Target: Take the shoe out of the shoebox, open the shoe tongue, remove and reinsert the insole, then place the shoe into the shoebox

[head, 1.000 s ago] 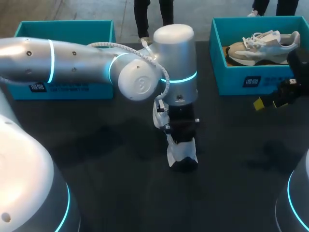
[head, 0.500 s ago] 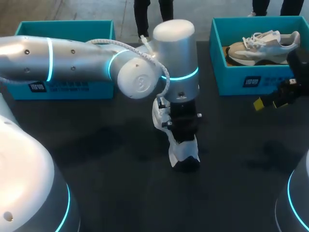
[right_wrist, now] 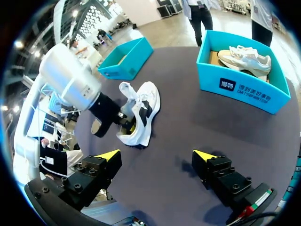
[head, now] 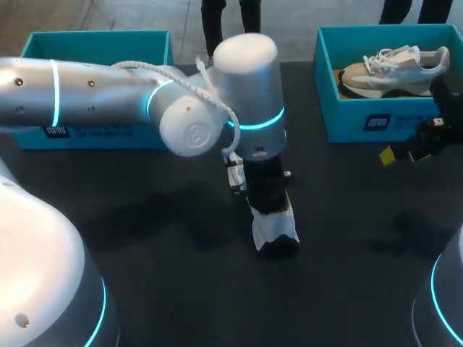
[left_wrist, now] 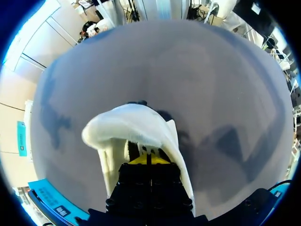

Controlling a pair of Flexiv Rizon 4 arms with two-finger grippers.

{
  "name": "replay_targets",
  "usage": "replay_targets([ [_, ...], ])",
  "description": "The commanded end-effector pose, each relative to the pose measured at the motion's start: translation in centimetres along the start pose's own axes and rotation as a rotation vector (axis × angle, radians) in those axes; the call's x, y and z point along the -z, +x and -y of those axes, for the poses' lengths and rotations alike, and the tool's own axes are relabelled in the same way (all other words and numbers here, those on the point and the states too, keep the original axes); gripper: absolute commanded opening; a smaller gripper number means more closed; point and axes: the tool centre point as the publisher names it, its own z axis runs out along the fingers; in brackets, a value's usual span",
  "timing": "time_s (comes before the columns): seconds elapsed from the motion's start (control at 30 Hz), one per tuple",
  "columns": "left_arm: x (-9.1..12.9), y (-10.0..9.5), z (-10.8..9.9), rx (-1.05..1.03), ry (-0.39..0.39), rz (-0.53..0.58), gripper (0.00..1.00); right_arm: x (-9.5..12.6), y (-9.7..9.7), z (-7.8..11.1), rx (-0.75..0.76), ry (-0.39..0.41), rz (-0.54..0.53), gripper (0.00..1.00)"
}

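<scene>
Silver with glowing teal rings, your left arm (head: 108, 94) comes in from its side, lies level over the table and bends at the wrist to point straight down. Your right gripper (head: 396, 153) hangs high, well short of a teal shoebox (head: 362, 123). The table (head: 145, 246) under both is dark and matte. The white shoe (head: 275, 230), patched with black, stands on it directly beneath your left fingers, outside either box, its opening turned up to them. Well ahead of your right fingers, that teal shoebox holds a second shoe (right_wrist: 242, 56), pale with white laces. An empty teal box (head: 98, 41) lies behind your left forearm, well apart from the fingers. Your left gripper (left_wrist: 146, 159) is down inside the shoe's opening, its yellow tips pressed together with only a thin seam between them and the white upper rising on either side. You cannot tell whether anything is pinched there. Your right fingers (right_wrist: 109, 154) are spread wide with nothing between them, and the white shoe lies ahead of them.
</scene>
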Motion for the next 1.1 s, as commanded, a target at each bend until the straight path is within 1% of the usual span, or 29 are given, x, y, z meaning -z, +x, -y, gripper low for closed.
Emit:
replay_targets([
  [0.03,-0.4,-0.5,0.3,0.014,-0.041,-0.028,0.00,0.0,0.0,0.1,-0.001,0.000,0.002,1.00],
  [0.13,0.2,-0.4,0.0,0.024,-0.082,-0.050,0.00,0.0,0.0,0.1,-0.001,0.000,0.002,1.00],
  [0.17,0.7,-0.4,-0.2,0.029,-0.111,-0.061,0.00,0.0,0.0,0.1,-0.001,0.000,0.002,1.00],
  [0.27,1.8,-0.4,-0.6,0.039,-0.151,-0.056,0.00,0.0,0.0,0.1,-0.001,0.000,0.002,1.00],
  [0.33,2.4,-0.4,-0.8,0.044,-0.191,-0.058,0.00,0.0,0.0,0.1,-0.001,0.000,0.002,1.00],
  [0.37,2.7,-0.4,-1.0,0.045,-0.225,-0.059,0.00,0.0,0.0,0.1,-0.001,0.000,0.002,1.00],
  [0.43,3.1,-0.5,-1.4,0.051,-0.256,-0.060,0.00,0.0,0.0,0.1,-0.001,0.000,0.002,1.00],
  [0.47,3.4,-0.6,-1.7,0.059,-0.293,-0.065,0.00,0.0,0.0,0.1,-0.001,0.000,0.002,1.00],
  [0.57,3.9,-0.6,-2.2,0.073,-0.351,-0.072,0.00,0.0,0.0,0.1,-0.001,0.000,0.002,1.00],
  [0.7,4.4,-0.4,-2.7,0.098,-0.402,-0.083,0.00,0.0,0.0,0.1,-0.001,0.000,0.002,1.00],
  [0.83,5.1,0.1,-3.3,0.125,-0.471,-0.089,0.00,0.0,0.0,0.1,-0.001,0.000,0.002,1.00],
  [1.03,5.4,0.3,-4.4,0.120,-0.506,-0.108,0.00,0.0,0.0,0.1,-0.001,0.000,0.002,1.00],
  [1.1,5.4,0.3,-4.7,0.119,-0.503,-0.114,0.00,0.0,0.0,0.1,-0.001,0.000,0.002,1.00],
])
